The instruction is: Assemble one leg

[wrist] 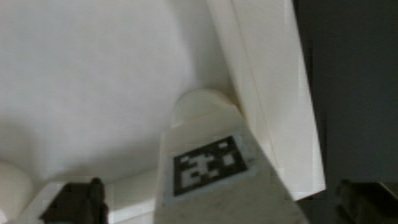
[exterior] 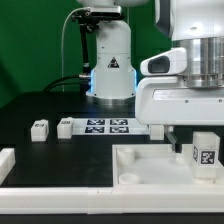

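The leg [exterior: 205, 152], a small white post with a black-and-white tag, stands upright at the exterior view's right end of the large white tray-like piece [exterior: 140, 168], by its corner. My gripper [exterior: 192, 140] hangs directly over it. In the wrist view the leg [wrist: 214, 150] rises between my two dark fingertips [wrist: 80, 203], with a visible gap on each side. The jaws stand open around the leg and touch neither side. The tray's white floor [wrist: 107, 80] and rim lie behind the leg.
Two more small white legs [exterior: 40, 128] [exterior: 66, 126] lie on the black table at the exterior view's left. The marker board [exterior: 105, 125] lies to the right of them. Another white part [exterior: 6, 160] sits at the left edge. The arm's base [exterior: 110, 60] stands at the back.
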`<state>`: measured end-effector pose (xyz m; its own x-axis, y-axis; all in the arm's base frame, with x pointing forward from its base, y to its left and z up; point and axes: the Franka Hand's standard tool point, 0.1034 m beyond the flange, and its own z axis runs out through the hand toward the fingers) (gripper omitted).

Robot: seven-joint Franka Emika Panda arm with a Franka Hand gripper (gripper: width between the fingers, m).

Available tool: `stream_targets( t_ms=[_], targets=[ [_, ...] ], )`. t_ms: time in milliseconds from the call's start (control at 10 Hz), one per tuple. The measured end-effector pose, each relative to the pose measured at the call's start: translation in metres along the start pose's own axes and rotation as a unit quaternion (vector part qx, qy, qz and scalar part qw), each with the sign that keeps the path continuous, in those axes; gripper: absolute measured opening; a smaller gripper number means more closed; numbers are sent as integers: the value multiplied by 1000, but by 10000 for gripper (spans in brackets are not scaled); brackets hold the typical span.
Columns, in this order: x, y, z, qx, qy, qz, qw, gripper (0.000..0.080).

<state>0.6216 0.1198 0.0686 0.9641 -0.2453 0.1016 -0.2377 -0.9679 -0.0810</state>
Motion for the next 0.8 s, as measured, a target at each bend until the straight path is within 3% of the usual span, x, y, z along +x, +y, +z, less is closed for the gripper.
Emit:
stream_targets(
  t_ms=[200, 300, 400, 600, 800],
  targets=[
    [1, 3, 0, -5, 1, -87, 996, 649],
    [1, 3, 0, -5, 1, -87, 996, 522],
    [1, 3, 0, -5, 1, -86, 996, 522],
    [1, 3, 0, -5, 1, -83, 997, 288],
    [1, 3, 0, -4, 1, -61, 998, 289]
  ],
)
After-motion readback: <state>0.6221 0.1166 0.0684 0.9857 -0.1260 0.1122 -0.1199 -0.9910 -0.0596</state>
